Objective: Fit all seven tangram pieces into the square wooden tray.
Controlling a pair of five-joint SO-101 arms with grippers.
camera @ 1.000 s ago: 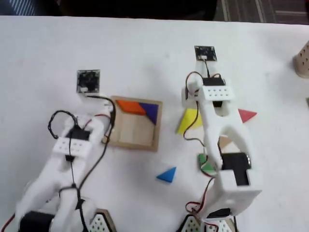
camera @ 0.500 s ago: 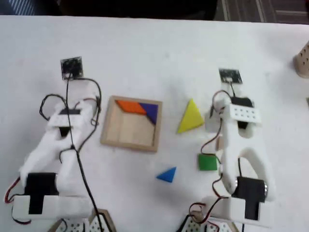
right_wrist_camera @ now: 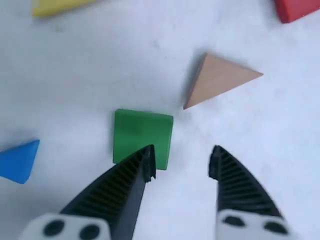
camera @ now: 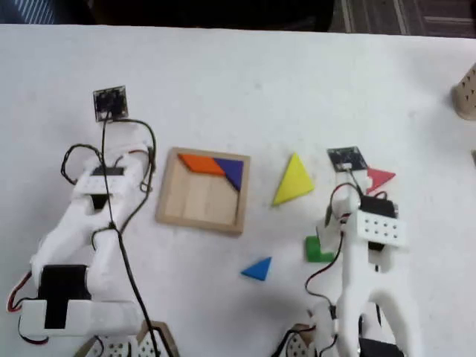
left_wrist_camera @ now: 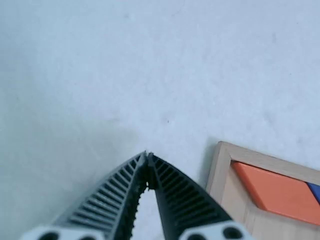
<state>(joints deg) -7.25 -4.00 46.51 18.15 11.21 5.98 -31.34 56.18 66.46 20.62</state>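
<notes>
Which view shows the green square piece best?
The right wrist view: almost the whole green square lies in sight, at the open right claw. In the high view the right arm covers part of it. The left wrist view faces the wooden tray instead.

Pale bare-wood tray (camera: 195, 222), matt white table (camera: 223, 89), unpainted wooden triangle (right_wrist_camera: 217, 80), ribbed dark plastic right end effector (right_wrist_camera: 181, 161)

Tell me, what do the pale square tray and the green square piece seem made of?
Pale square tray: probably bare wood; plank seams show on its floor. Green square piece: flat, even colour without glare, so maybe matte-painted wood; plastic is possible.
</notes>
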